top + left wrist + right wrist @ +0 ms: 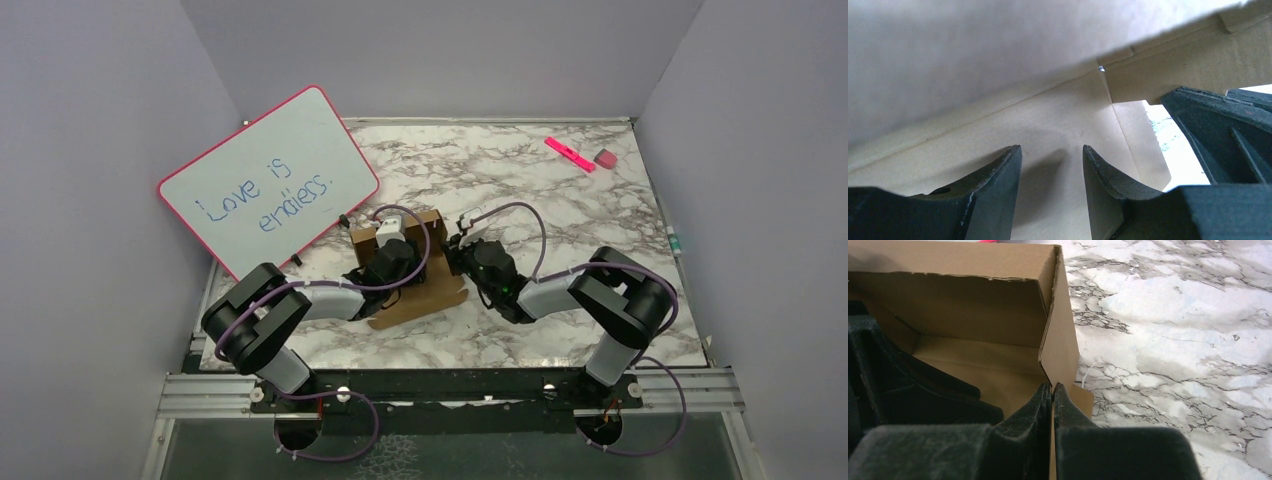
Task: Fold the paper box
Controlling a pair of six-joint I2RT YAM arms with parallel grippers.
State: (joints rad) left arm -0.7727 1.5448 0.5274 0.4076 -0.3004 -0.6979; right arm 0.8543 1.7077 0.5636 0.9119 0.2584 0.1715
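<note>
Cardboard: plain brown paper box [425, 295], half formed, back and side walls raised, one flap lying flat toward 6 o'clock.
Position: middle of the marble table [580, 220], between the two arms.
Left gripper [1052, 150]: reaching inside the box, jaws apart, clamping nothing, box floor behind the fingers.
Right gripper [1053, 388]: pinched tight on the edge of the box's 3 o'clock side wall.
Hidden: box interior mostly covered by the left wrist from above; upper half of the left wrist view filled by a pale, blurred panel.
Edges: ragged upper rim on the back wall.
Open room: marble spreading from 12 to 4 o'clock of the box; pink-framed whiteboard [268, 180] near at 10 o'clock; pink marker [570, 154] and eraser [606, 158] close together at 2 o'clock.
</note>
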